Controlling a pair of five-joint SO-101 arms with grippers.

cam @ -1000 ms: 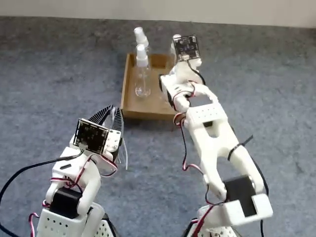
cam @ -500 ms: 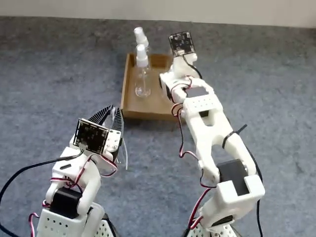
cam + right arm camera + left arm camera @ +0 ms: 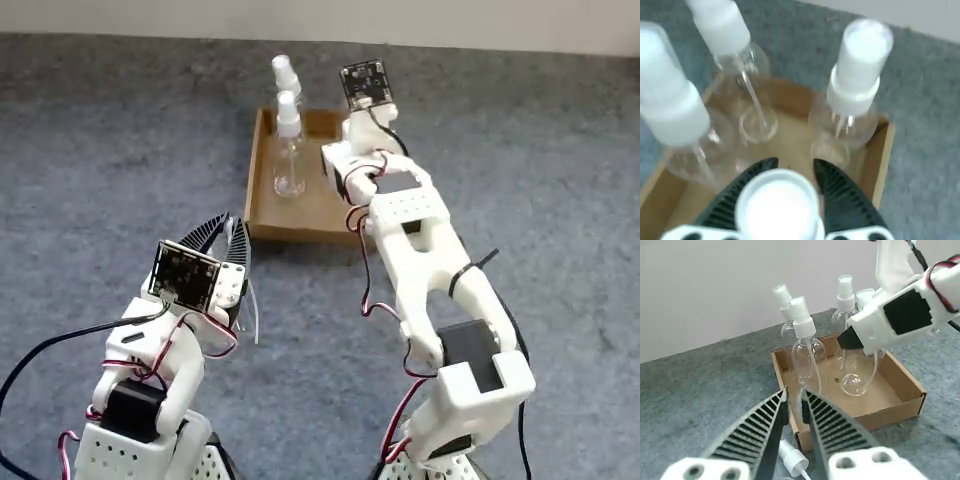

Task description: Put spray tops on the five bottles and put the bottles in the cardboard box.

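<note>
The cardboard box [image 3: 315, 208] lies on the grey carpet ahead of both arms. My right gripper [image 3: 792, 165] is over the box, shut on the white spray top of a clear bottle [image 3: 777, 205]. That bottle [image 3: 858, 371] hangs upright with its base low inside the box [image 3: 875, 415]. Three other capped bottles stand in the box: one at the front [image 3: 807, 357], one behind it [image 3: 784, 302] and one at the back [image 3: 845, 302]. My left gripper [image 3: 794, 396] is short of the box, shut and empty. A loose spray top [image 3: 790, 457] lies on the carpet under it.
Bare grey carpet surrounds the box on all sides. The loose spray top's thin tube [image 3: 252, 315] lies beside the left arm. The right arm [image 3: 420, 250] stretches from the near edge up to the box's right side.
The right arm has swung a little to the left and farther over the box with its bottle. The left arm has not moved.
</note>
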